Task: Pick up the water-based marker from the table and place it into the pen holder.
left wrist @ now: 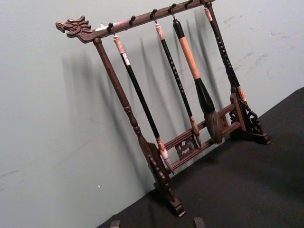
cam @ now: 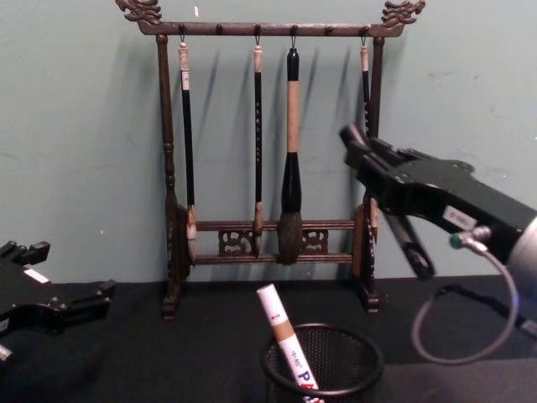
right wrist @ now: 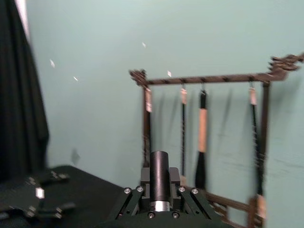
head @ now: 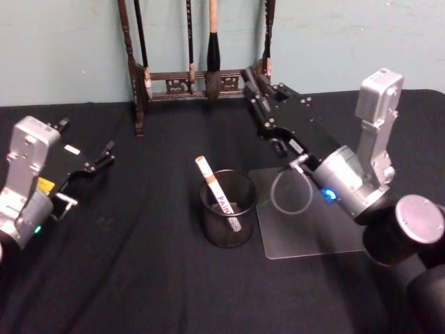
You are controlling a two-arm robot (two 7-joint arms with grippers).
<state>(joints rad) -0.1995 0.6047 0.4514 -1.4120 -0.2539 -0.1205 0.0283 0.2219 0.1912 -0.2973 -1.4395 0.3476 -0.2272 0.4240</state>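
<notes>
Status: the marker stands inside the pen holder, leaning to the robot's left, its white cap end clear above the rim. The holder sits upright on the table, near the middle, just beside a clear flat sheet on its right.

Right gripper: raised above the table, well apart from the holder, close in front of the wooden brush rack at the back. Its fingers are closed on a dark pen.

Left gripper: low over the left side of the table, well apart from the holder. The left wrist view shows its two tips apart, so it is spread and empty.

Assessment: the placing is not yet done, and the step in hand is carrying the dark pen to the holder. The next move, in my judgement, calls only for lowering the pen into the holder and releasing it without brushing the rack or its hanging brushes. The marker's lean is a minor risk; the holder looks stable.
</notes>
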